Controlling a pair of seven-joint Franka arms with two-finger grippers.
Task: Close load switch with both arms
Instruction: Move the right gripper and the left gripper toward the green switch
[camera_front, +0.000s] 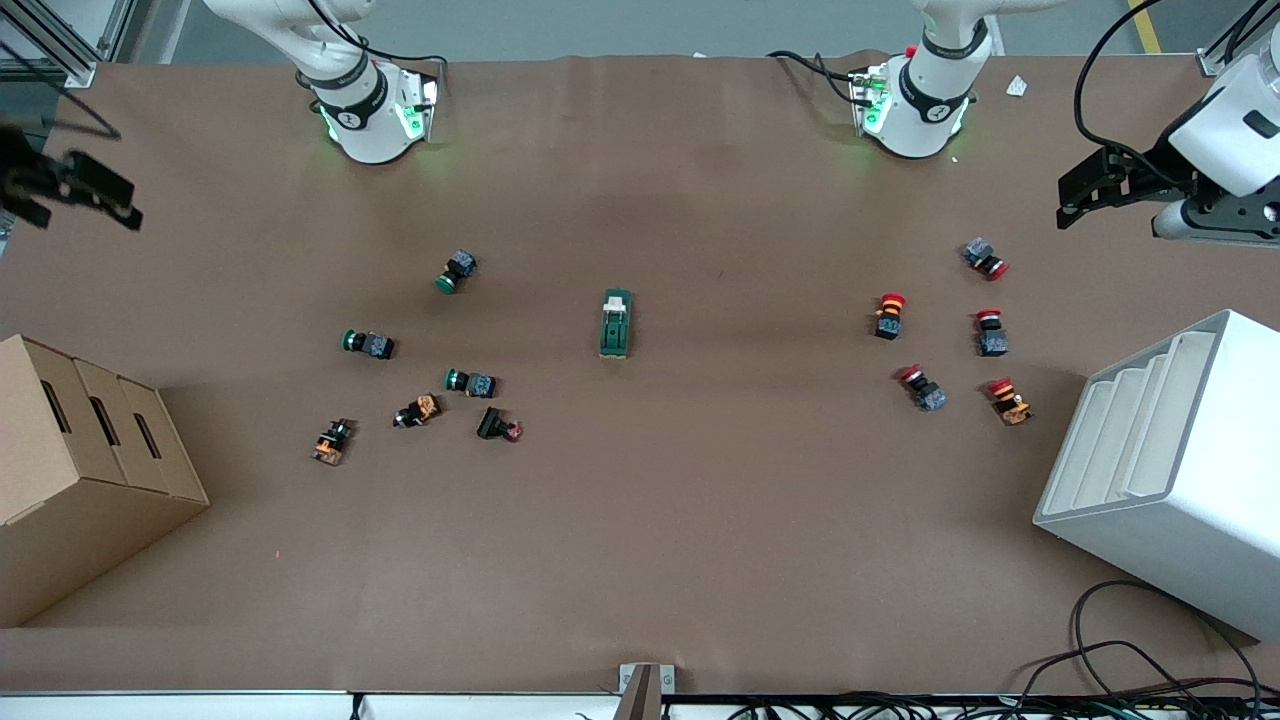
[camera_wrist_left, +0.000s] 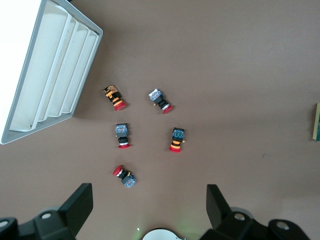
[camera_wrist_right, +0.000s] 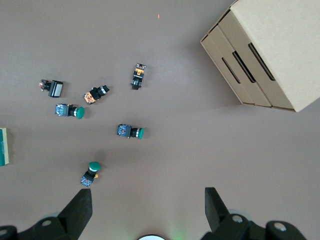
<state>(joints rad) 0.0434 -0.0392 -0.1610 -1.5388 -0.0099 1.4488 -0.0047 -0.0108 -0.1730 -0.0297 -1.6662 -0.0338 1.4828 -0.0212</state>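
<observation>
Near the centre of the front view lies the load switch, a dark-green block with its cream toggle end pointing toward the robots' bases, alone on the brown table. Neither arm has reached it. The left gripper hangs at the upper right of the frame, over the table's edge above the white tray rack, its fingers spread wide in the left wrist view. The right gripper hangs at the upper left, above the cardboard box, fingers likewise apart and holding nothing. Green and orange push buttons scatter left of the switch, red-capped ones right of it.

By my reading the approach has not begun. Next, both grippers must travel inward to the switch, one to steady the green body, the other to press the toggle.
</observation>
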